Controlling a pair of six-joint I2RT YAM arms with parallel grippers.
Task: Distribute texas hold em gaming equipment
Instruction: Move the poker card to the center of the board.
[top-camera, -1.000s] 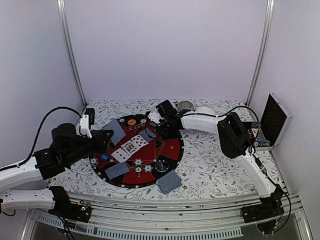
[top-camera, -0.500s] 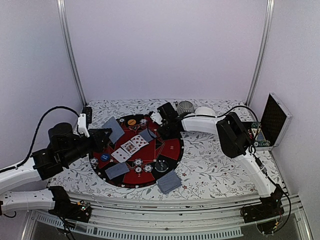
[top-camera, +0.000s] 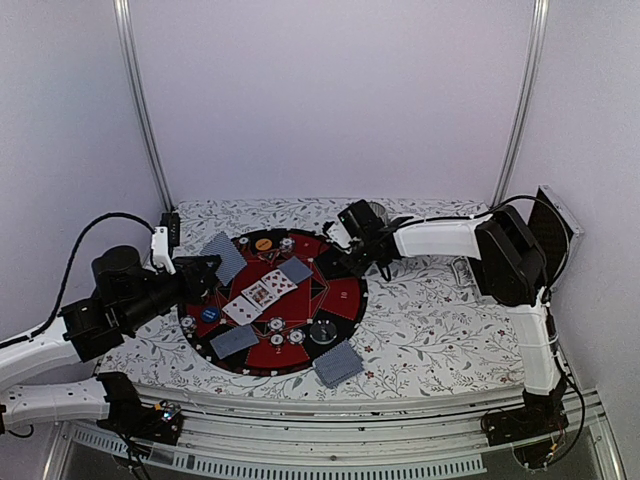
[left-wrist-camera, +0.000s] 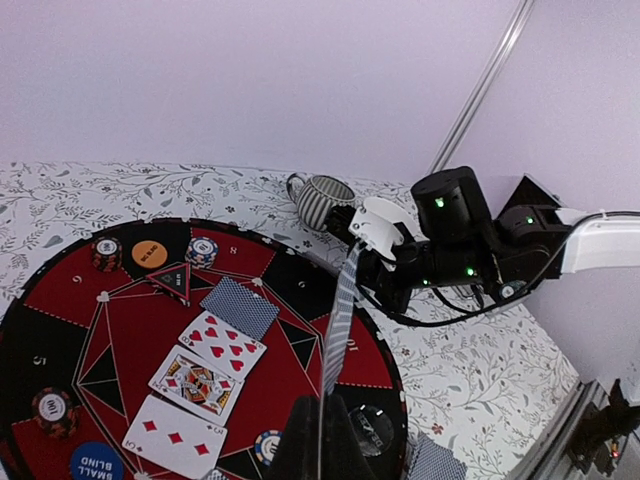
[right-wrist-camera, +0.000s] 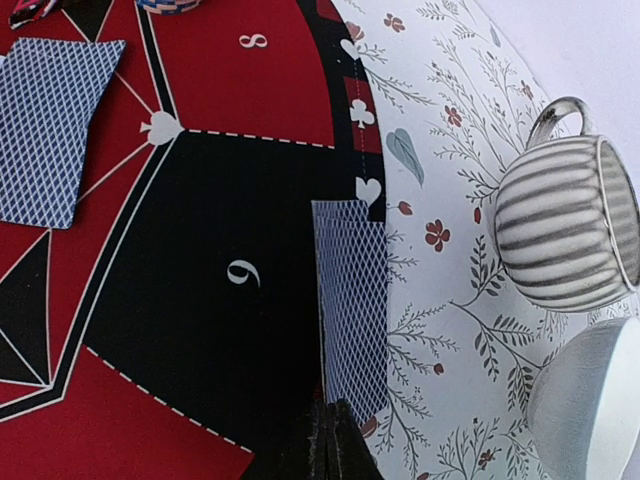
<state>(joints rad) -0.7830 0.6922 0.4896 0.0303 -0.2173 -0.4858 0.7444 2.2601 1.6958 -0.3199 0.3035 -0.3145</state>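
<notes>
Top view: dealing is in hand on the round red-and-black mat (top-camera: 340, 295), which carries face-down cards (top-camera: 234, 341), face-up cards (top-camera: 258, 295) and small round chips (top-camera: 297, 336), with my left gripper (top-camera: 207, 270) at its left rim and my right gripper (top-camera: 345, 262) at its far rim. Left wrist view: the left fingers are closed on a grey-blue-backed playing card (left-wrist-camera: 338, 330), seen edge-on and upright above the mat. Right wrist view: the right fingers pinch the short edge of a second blue-latticed card (right-wrist-camera: 352, 300) over the black sector near the ribbed grey cup (right-wrist-camera: 560, 240); I judge it next needs lowering flat and releasing.
</notes>
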